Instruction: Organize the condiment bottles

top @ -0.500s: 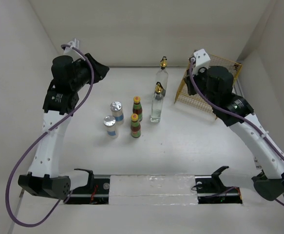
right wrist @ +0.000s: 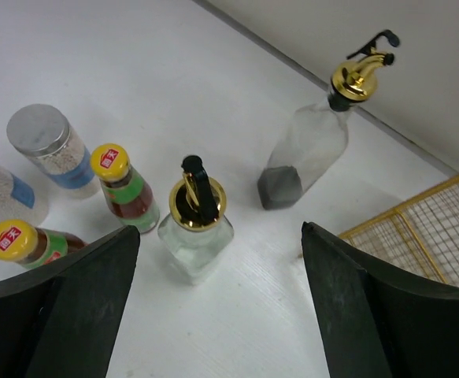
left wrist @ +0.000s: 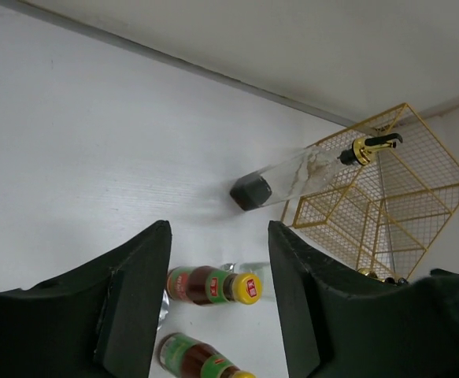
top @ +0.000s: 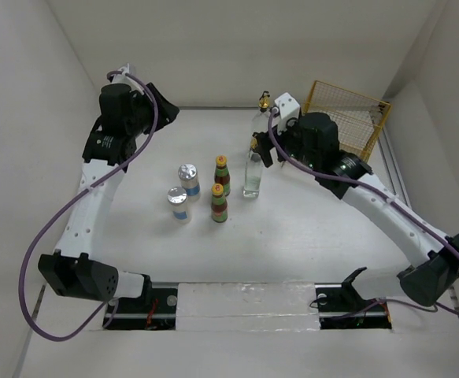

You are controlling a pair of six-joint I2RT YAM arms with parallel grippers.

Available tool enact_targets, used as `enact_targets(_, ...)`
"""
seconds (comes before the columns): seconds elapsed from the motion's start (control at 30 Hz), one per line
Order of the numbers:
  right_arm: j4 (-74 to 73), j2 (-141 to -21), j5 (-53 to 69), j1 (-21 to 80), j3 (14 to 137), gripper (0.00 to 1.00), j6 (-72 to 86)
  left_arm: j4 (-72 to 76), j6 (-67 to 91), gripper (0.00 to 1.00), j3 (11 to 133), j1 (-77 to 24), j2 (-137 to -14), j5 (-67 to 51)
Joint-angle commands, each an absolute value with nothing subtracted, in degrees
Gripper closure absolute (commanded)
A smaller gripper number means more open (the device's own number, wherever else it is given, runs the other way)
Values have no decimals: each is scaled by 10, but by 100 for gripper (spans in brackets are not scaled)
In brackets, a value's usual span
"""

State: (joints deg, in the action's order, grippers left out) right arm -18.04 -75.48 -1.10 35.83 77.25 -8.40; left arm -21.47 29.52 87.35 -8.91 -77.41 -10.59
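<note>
All six condiment bottles (top: 219, 203) stand upright mid-table, caps up, paired in three short rows running front to back. The right gripper (right wrist: 217, 236) is spread wide over the nearer glass bottle (right wrist: 191, 250), gripping nothing. The left gripper (left wrist: 217, 230) is open and empty too, back-left of them.

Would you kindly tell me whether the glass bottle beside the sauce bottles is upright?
Upright: the glass bottle stands on its base, gold pourer on top.

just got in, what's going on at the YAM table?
Nothing is held. The right gripper, jaws open, hovers over the nearer tall glass bottle; the left gripper, jaws open, hangs at the back left. All six condiment bottles stand on the table in three pairs; the wire basket sits back right.
</note>
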Motion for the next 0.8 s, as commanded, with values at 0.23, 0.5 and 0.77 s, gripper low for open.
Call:
enact_targets(0.23, -64, -831, 40, 359, 781, 11, -83, -201, 320, 52, 867, -96, -769, -119)
enact_targets(0.5, -19, -848, 5, 359, 728, 27, -66, -212, 315, 53, 896, -101, -794, -119)
enact_targets(0.77, 24, -860, 10, 359, 693, 40, -66, -217, 309, 54, 902, -101, -795, -114)
